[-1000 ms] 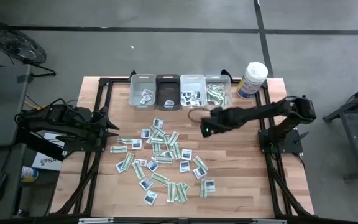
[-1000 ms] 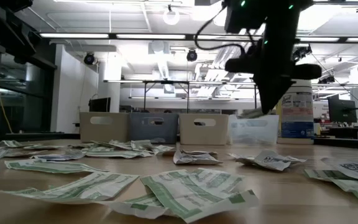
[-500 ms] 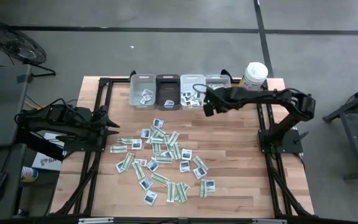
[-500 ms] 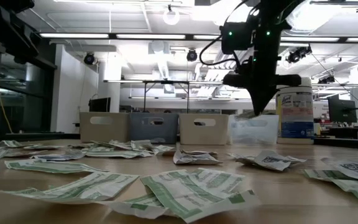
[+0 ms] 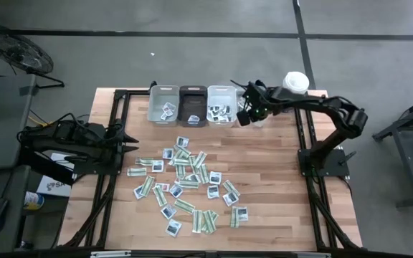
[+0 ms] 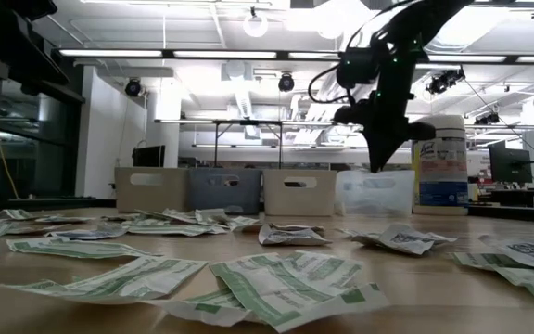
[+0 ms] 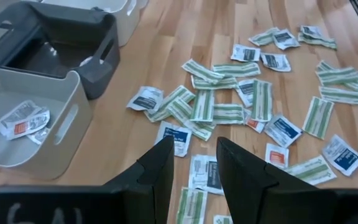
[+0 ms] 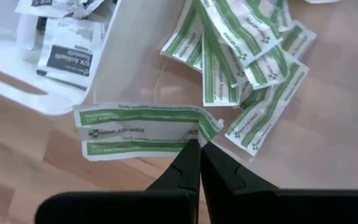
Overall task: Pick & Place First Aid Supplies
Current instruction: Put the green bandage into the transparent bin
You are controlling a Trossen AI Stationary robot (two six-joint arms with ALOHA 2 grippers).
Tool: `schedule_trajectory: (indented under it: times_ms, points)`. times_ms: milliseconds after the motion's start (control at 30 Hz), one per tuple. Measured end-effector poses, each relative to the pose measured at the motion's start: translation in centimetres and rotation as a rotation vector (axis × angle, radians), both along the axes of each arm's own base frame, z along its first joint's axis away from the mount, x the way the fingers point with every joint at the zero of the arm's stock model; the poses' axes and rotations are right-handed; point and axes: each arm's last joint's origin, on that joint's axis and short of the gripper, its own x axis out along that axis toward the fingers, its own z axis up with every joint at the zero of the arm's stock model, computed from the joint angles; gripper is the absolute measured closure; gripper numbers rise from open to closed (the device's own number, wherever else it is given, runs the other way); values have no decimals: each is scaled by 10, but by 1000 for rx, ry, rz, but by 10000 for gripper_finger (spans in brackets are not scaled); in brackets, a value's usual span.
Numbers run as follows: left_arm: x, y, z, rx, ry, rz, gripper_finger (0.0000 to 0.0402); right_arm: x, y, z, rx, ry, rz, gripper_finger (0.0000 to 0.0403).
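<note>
We have our right gripper (image 8: 199, 148) over the clear plastic bin (image 5: 258, 94) at the right end of the row of bins, at about one o'clock on the wooden table (image 5: 278, 186), its jaws pressed together on one end of a narrow green-and-white paper strip packet (image 8: 138, 129). The packet hangs out sideways from the fingertips, above the bin's near wall, with a heap of like green-and-white strips (image 8: 253, 43) already lying inside. We judge the packet very light and thin, limp enough to droop and flutter, and a little slick on its paper face, so an end pinch holds it but lets it swing; a grip nearer the middle would steady it. Nothing about it looks fragile, though a hard squeeze may crease it. The scattered first aid packets (image 5: 185, 183) lie across the middle of the table, some overlapping, and those lying flat will want a fingertip slid under an edge. Our left gripper (image 7: 191, 163) waits at nine o'clock, jaws spread, holding nothing
</note>
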Motion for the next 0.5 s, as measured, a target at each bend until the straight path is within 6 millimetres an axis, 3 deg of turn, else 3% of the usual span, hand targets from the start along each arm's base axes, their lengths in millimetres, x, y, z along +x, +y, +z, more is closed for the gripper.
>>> schedule_trajectory:
  times_ms: [200, 500]
  points:
    - [0, 0, 0, -8, -1, 7, 283, -7, -9, 0, 81, -62, 88, 403]
    - [0, 0, 0, -15, -2, 11, 283, -6, -8, 7, 106, -147, 189, 403]
